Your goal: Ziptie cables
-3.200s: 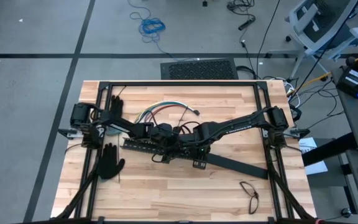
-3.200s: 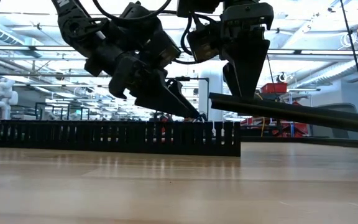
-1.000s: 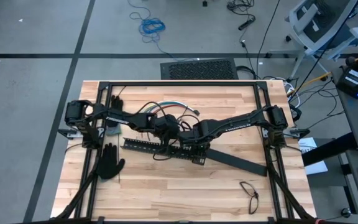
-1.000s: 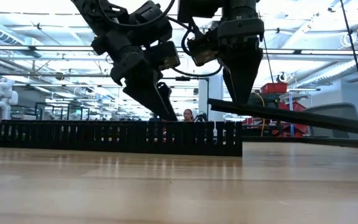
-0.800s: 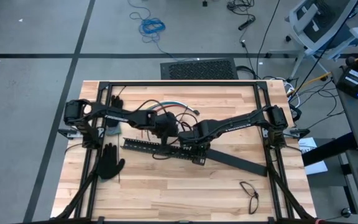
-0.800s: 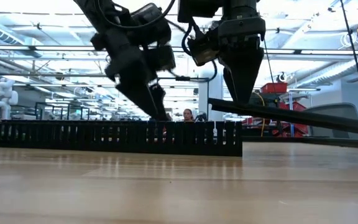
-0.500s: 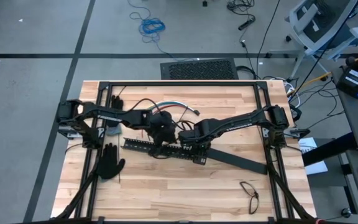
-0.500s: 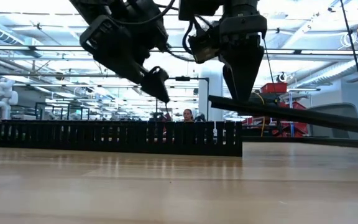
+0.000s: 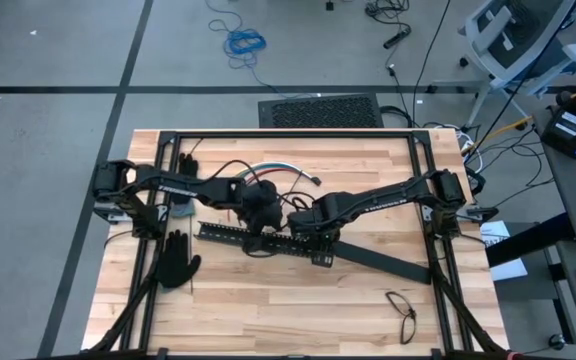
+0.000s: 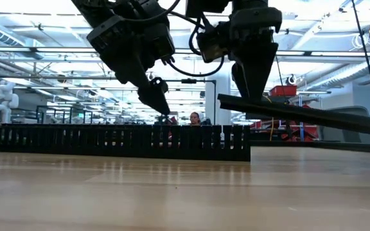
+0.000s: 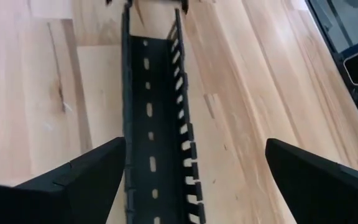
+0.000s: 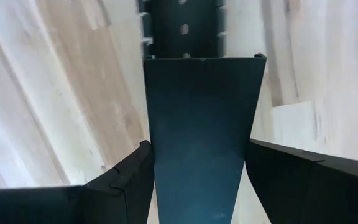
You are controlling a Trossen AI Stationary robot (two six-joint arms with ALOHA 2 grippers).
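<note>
The slotted black duct (image 9: 253, 239) lies along the middle of the bench (image 9: 268, 310) and serves as the landmark here. The left gripper (image 11: 191, 171) hovers over the duct, fingers spread wide and empty, looking straight down its open channel. The right gripper (image 12: 197, 180) is at the duct's right end, clamped on the flat black cover bar (image 9: 378, 263), whose free end runs out over the bench to the right of the duct; in the low view the bar hangs above the duct's top edge, slightly tilted.

The cables (image 9: 268, 172), a loose red, blue and white bundle, lie behind the duct toward the far edge of the bench, apart from both grippers. No ziptie can be made out with certainty.

The step in hand looks like fitting the cover onto the duct. To do it well, the right gripper should keep the bar square to the channel and level before lowering. The left gripper would best steady the duct walls, pinching lightly so the thin slotted fingers do not bend. Two black gloves (image 9: 176, 262) lie left of the duct.
</note>
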